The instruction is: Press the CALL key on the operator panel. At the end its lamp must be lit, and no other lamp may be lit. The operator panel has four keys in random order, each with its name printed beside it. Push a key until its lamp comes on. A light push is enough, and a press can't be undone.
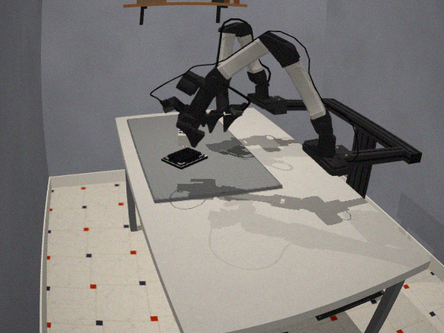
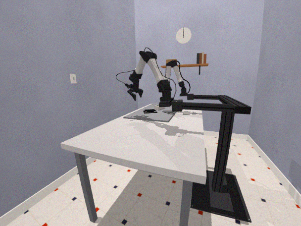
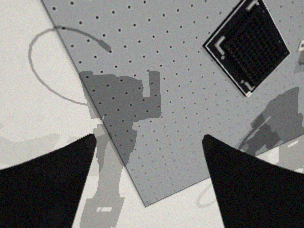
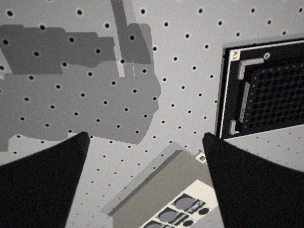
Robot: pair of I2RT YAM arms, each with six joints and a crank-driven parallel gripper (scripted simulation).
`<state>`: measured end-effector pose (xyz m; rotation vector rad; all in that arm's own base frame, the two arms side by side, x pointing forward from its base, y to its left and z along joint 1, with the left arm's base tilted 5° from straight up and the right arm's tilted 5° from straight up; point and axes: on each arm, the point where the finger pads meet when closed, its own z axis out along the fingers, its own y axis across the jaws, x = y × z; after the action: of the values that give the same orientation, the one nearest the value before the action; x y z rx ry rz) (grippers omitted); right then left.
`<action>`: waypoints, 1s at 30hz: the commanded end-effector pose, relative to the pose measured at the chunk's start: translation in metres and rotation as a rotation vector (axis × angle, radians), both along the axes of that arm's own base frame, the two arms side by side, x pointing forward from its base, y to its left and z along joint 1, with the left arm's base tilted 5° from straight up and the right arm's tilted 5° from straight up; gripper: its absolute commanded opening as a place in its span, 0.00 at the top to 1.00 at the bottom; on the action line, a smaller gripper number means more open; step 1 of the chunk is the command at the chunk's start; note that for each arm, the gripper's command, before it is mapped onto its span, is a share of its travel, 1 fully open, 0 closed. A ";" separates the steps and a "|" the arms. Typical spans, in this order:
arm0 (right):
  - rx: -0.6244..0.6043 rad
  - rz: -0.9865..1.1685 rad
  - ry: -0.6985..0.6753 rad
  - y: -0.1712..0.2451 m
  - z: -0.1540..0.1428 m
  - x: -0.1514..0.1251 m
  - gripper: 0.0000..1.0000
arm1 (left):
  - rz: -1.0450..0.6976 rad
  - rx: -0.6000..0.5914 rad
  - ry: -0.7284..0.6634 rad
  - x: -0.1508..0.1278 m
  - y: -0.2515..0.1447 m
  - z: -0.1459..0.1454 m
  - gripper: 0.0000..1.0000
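Note:
The operator panel [image 1: 182, 140] [image 4: 150, 186] is a beige box on the grey perforated board [image 1: 161, 184] [image 3: 165, 165] [image 4: 175, 60]. In the right wrist view it lies at the lower middle, cut off by the frame. Some grey keys show on its pale top, with small dark round lamps beside them; none of those looks lit. The key names cannot be read. My right gripper [image 4: 146, 135] [image 1: 218, 131] is open and empty above the board, near the panel. My left gripper [image 3: 149, 137] [image 2: 138, 98] is open and empty, high above the board's corner and edge.
A black square tray-like block [image 1: 184, 156] [image 3: 260, 47] [image 4: 277, 95] with a grid of holes lies on the board beside the panel. The white table [image 1: 219, 292] [image 2: 111, 148] extends past the board. The arm frame [image 2: 208, 106] stands along the table's side.

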<state>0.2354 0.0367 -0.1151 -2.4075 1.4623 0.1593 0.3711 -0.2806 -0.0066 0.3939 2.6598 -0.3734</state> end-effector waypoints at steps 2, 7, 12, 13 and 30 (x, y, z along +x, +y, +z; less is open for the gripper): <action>0.122 -0.151 -0.061 -0.005 0.015 0.026 0.00 | -0.219 -0.245 -0.172 0.028 -0.084 0.012 0.00; 0.170 -0.254 -0.065 -0.018 0.018 0.032 0.00 | -0.321 -0.329 -0.230 0.029 -0.116 0.011 0.00; 0.269 -0.453 -0.059 -0.040 0.021 0.041 0.00 | -0.517 -0.482 -0.353 0.022 -0.170 0.015 0.00; 0.287 -0.491 -0.061 -0.044 0.022 0.043 0.00 | -0.549 -0.505 -0.372 0.020 -0.178 0.015 0.00; 0.577 -1.076 -0.077 -0.113 0.038 0.076 0.00 | -1.061 -0.839 -0.733 -0.046 -0.267 0.026 0.00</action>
<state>0.2832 -0.0614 -0.0905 -1.1873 2.0881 0.2348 0.3400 -0.5128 -0.0078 1.2236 1.5795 -1.1740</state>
